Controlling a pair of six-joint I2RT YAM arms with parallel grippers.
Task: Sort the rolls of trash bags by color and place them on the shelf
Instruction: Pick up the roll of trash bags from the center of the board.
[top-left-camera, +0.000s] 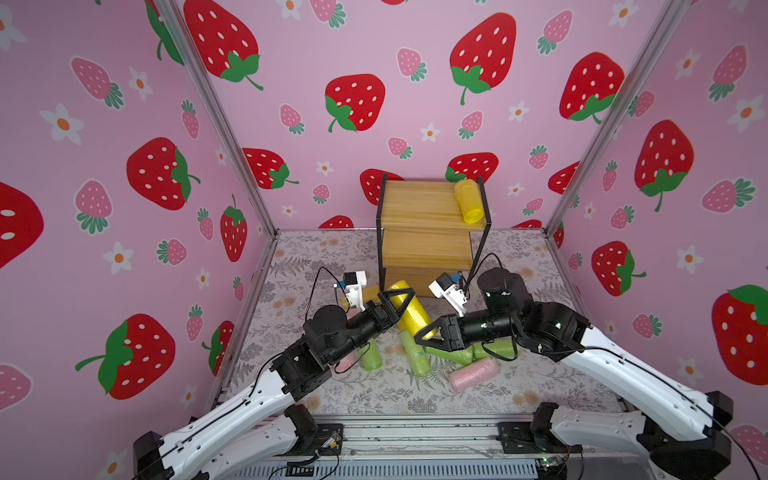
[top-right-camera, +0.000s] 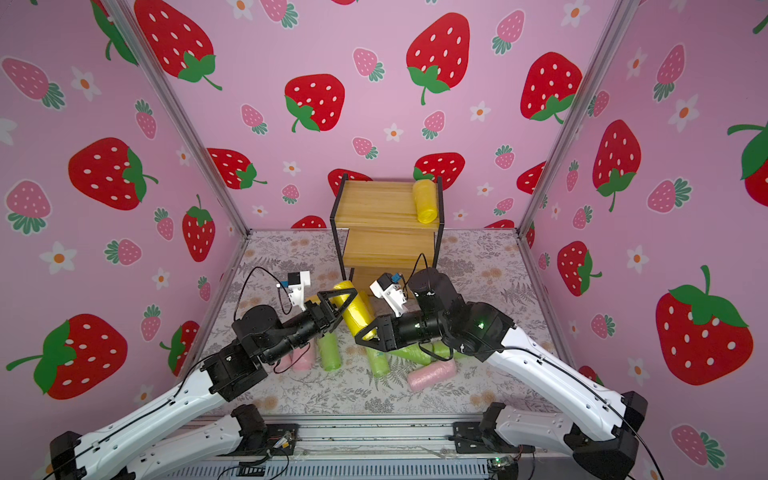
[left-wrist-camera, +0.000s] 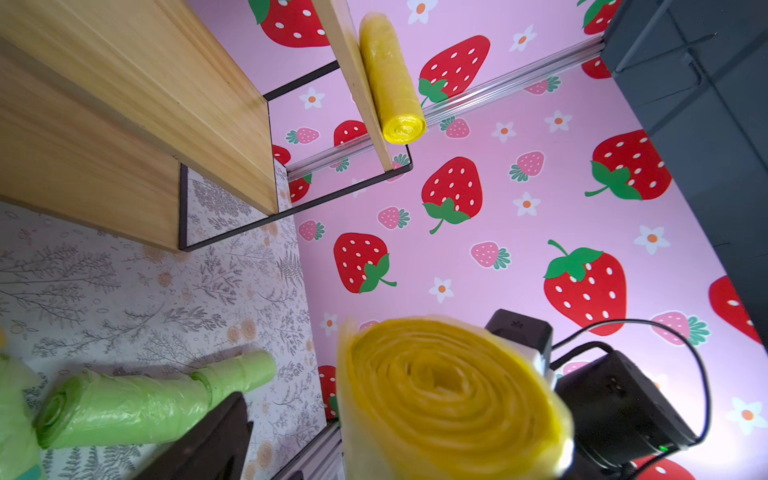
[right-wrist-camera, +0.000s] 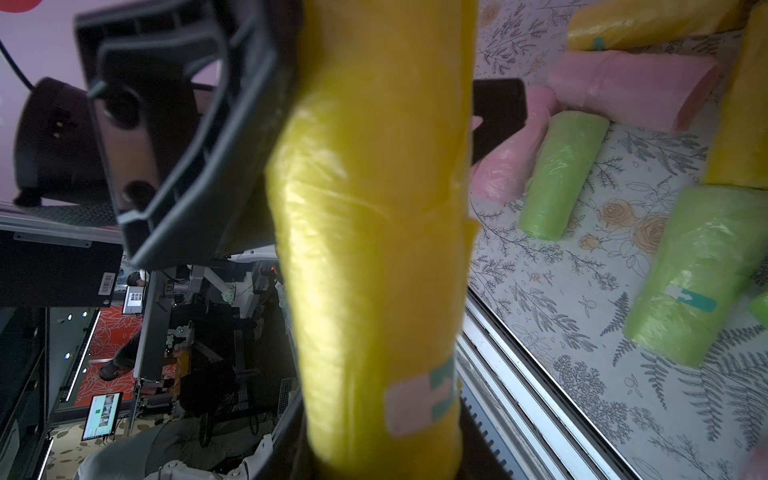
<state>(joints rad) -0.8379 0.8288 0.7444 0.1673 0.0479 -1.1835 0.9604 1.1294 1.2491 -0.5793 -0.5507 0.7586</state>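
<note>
My right gripper (top-left-camera: 426, 332) (right-wrist-camera: 382, 449) is shut on the lower end of a yellow roll (top-left-camera: 413, 313) (right-wrist-camera: 374, 208), holding it tilted above the table. My left gripper (top-left-camera: 401, 297) stands open around the roll's upper end. In the left wrist view one dark finger (left-wrist-camera: 208, 440) stands apart from the roll's spiral end (left-wrist-camera: 449, 399), and the other finger is hidden behind it. The shelf (top-left-camera: 419, 203) (top-right-camera: 374, 203) stands at the back. A second yellow roll (top-left-camera: 468, 201) (left-wrist-camera: 390, 79) lies at the right edge of its top board.
Below the arms, green rolls (top-left-camera: 370, 357) (top-left-camera: 415, 353) (right-wrist-camera: 561, 174) and pink rolls (top-left-camera: 473, 374) (right-wrist-camera: 631, 87) lie loose on the floral table. More yellow rolls (right-wrist-camera: 648, 20) lie near the shelf's foot. Strawberry-print walls close in three sides.
</note>
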